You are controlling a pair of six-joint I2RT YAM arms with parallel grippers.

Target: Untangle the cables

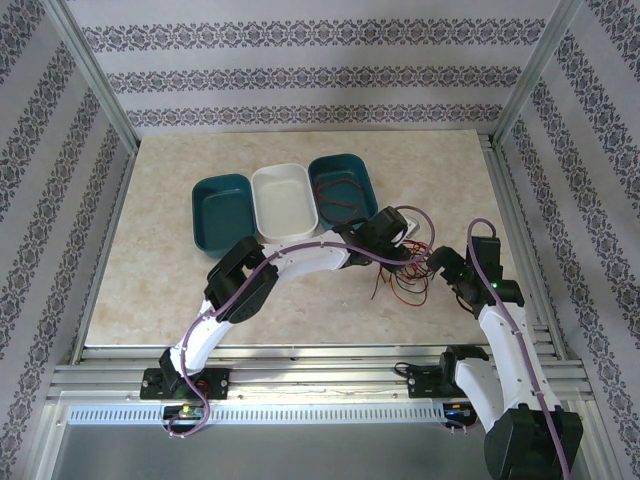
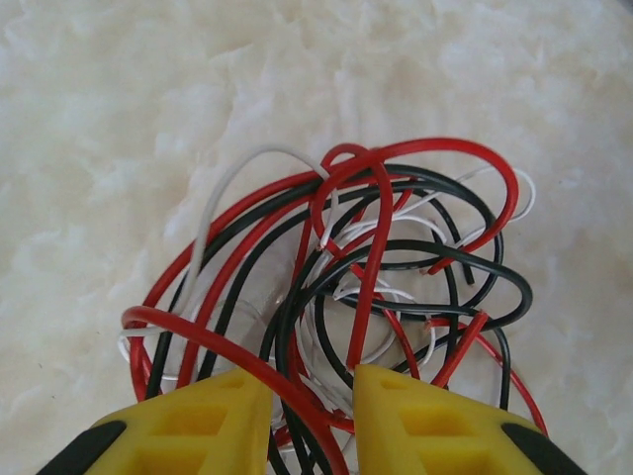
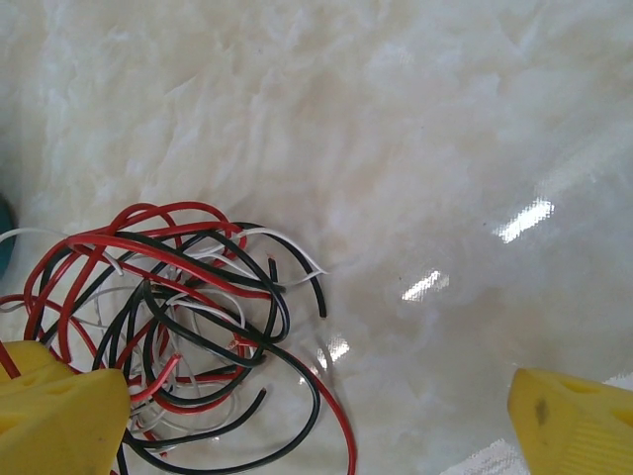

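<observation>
Fingers of the left gripper are seen parted by a narrow gap at 6 o'clock in the left wrist view. The jaws stand open, with several red and black strands of the cables running through that gap. From there the tangle is spread toward 12 o'clock as overlapping red, black and white loops lying on the pale marbled table.

The right gripper is spread wide: one yellow finger is set at 8 o'clock and the other at 4 o'clock in the right wrist view. The 8 o'clock finger is overlapped by the edge of the cables, while the other finger is kept well apart from them. Nothing is held between these jaws.

From above, the left gripper and the right gripper are found close together, at about 4 o'clock from the table's middle. The cables lie just beneath and between them, trailing toward 6 o'clock.

Three tubs are lined up at 12 o'clock: a teal tub, a white tub and a second teal tub. Further thin wires, red and dark, are seen inside the second teal tub.
</observation>
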